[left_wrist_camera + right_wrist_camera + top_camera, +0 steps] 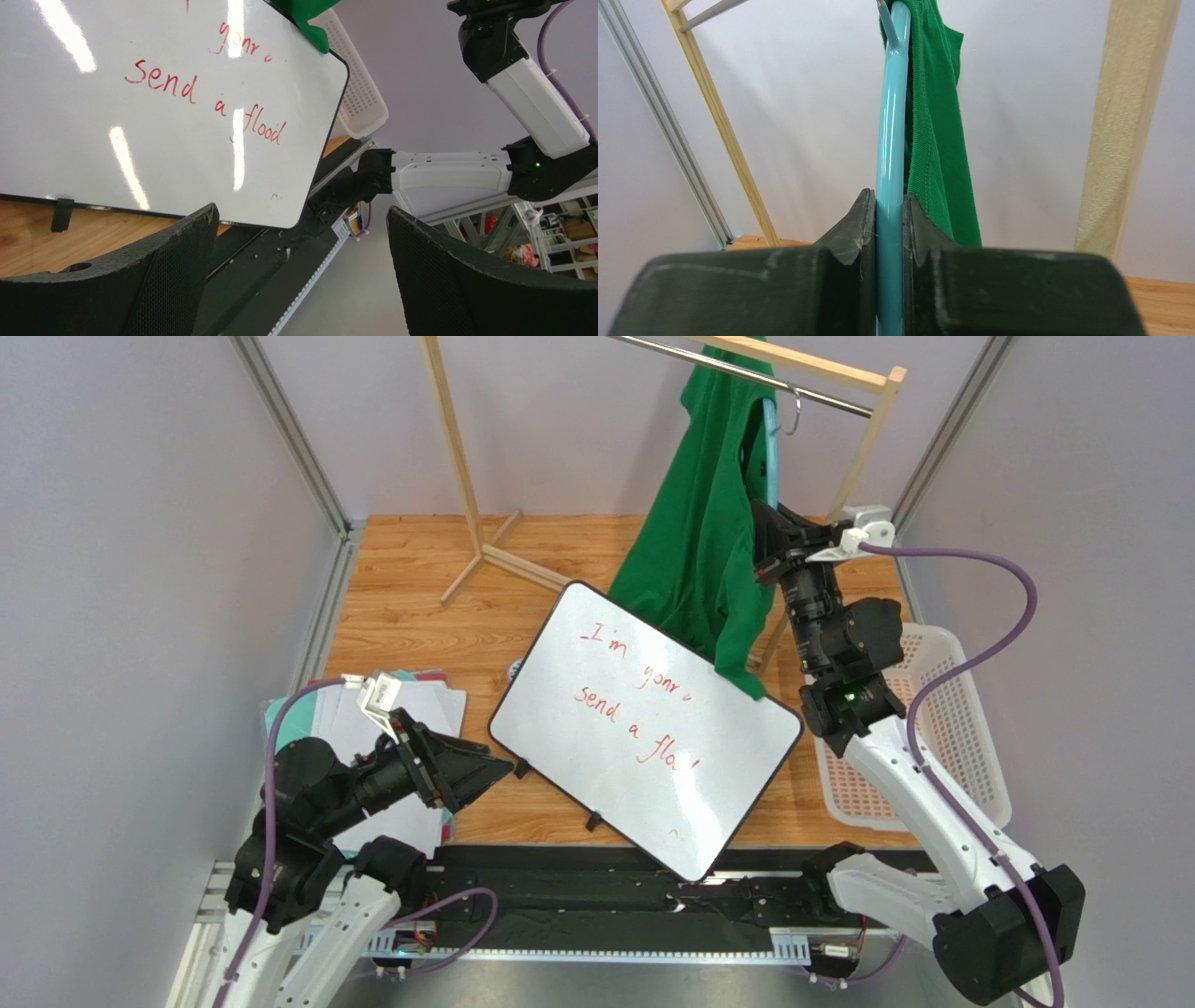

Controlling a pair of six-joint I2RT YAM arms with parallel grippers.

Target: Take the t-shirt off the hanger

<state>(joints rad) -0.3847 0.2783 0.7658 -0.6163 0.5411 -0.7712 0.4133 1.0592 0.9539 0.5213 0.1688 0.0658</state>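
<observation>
Right gripper [890, 231]: dark, matte fingers with angular tips, pinched narrow on the hanger's bar, which fills the slot between them.
Hanger [891, 126]: thin, smooth, glossy light-teal bar, gently curved, rising from the clamped jaws to the rail; its grey metal hook [795, 409] catches the rail.
T-shirt [941, 140]: soft dark green cloth with a stitched edge, draped on the hanger just beside the teal bar. It hangs in loose folds, and its low corner overlaps the far edge of the whiteboard.
Left gripper [298, 213]: jaws spread wide and holding nothing. The inner faces of the fingers [168, 273] are black with a fine mesh-like grain. It sits low at the near left, well apart from the garment.
Whiteboard [645, 728]: glossy white rectangle with rounded corners and a thin dark rim, red handwriting across it, lying skewed on the table.
Rack [456, 448]: pale square-cut wooden legs carrying a round metal rail [730, 367].
Basket [968, 742]: white perforated plastic, beside the right arm.
Papers [421, 707]: flat white and pale teal sheets, stacked by the left arm.
Table [421, 574]: warm wood-grain surface.
</observation>
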